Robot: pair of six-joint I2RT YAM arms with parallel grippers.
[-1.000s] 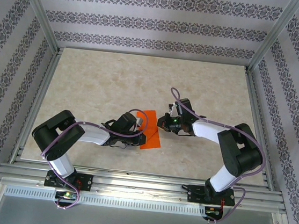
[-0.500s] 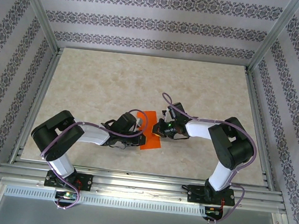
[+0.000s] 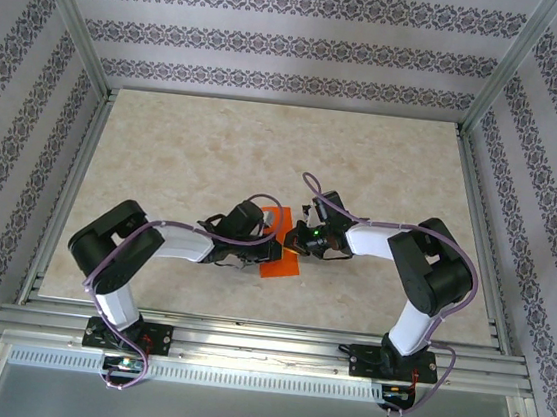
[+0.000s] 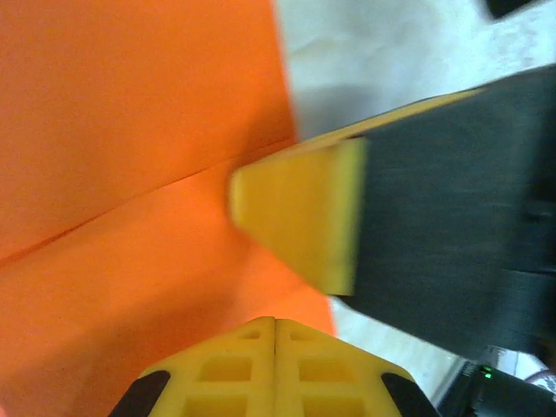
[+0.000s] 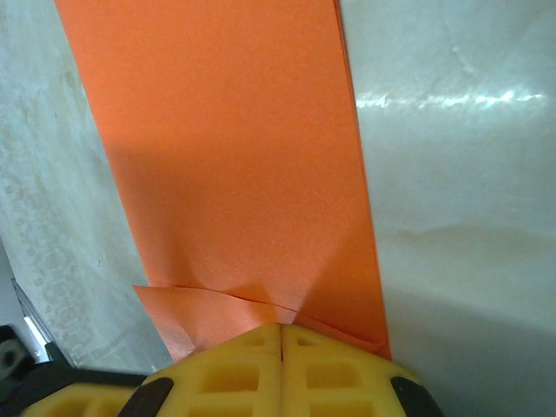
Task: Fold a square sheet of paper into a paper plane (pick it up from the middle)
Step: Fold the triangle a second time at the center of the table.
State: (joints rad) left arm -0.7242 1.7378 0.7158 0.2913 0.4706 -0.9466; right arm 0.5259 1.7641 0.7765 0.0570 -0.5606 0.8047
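Left gripper (image 3: 264, 245) (image 4: 275, 323): yellow fingers closed together, tips low over the left part of the bright orange paper sheet (image 3: 280, 263) (image 4: 130, 174) (image 5: 234, 148). The sheet lies near the middle of the beige marbled tabletop (image 3: 184, 157), folded to an oblong with one straight crease. Right gripper (image 3: 298, 239) (image 5: 281, 328): fingers likewise together at the sheet's right side, beside a small raised flap. Whether either pair pinches paper cannot be told.

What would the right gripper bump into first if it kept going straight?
The orange paper: it lies right in front of the right gripper, whose fingertips probably touch it already.
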